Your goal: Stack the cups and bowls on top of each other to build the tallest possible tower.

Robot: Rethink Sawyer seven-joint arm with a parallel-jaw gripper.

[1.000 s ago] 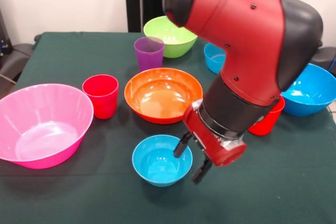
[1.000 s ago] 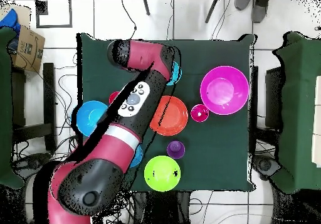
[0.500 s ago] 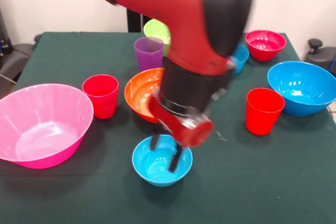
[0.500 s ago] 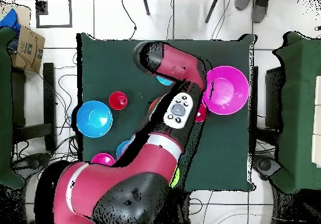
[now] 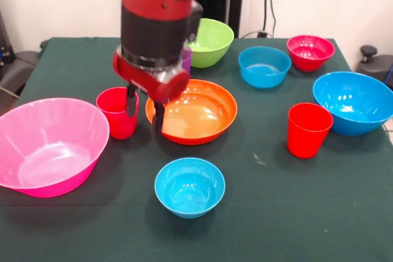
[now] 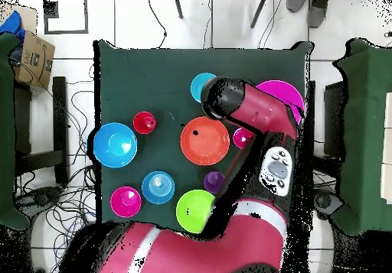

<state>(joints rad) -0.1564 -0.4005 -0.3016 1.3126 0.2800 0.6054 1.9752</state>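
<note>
- No tower yet: every piece standing alone on the green table [image 5: 319, 213].
- Gripper [image 5: 142, 110] well above the table, in front of the red cup [image 5: 118, 111] and the orange bowl [image 5: 191, 110], jaws spread and empty, one finger seen against the cup's rim, the other against the edge of the bowl.
- Step in hand, by judgement: moving toward a pick, most likely of the purple cup at the back.
- Elsewhere in the front view: large pink bowl [image 5: 49, 145] at the left, small blue bowl [image 5: 189, 186] nearest the camera, second small blue bowl [image 5: 264, 65] and red-magenta bowl [image 5: 310, 51] farther back, large blue bowl [image 5: 355, 102] at the right with a second red cup [image 5: 306, 129] beside it, lime green bowl [image 5: 207, 41] at the back.
- Purple cup [image 6: 214, 181] mostly hidden behind the arm from the front, plain from overhead between the lime and orange bowls.
- Next move calls for carrying on toward the back to the purple cup, still high and open; a clipped rim could tip the cup or push the bowl.
- Sensible base for height: a wide bowl, upturned or nested, with cups above.
</note>
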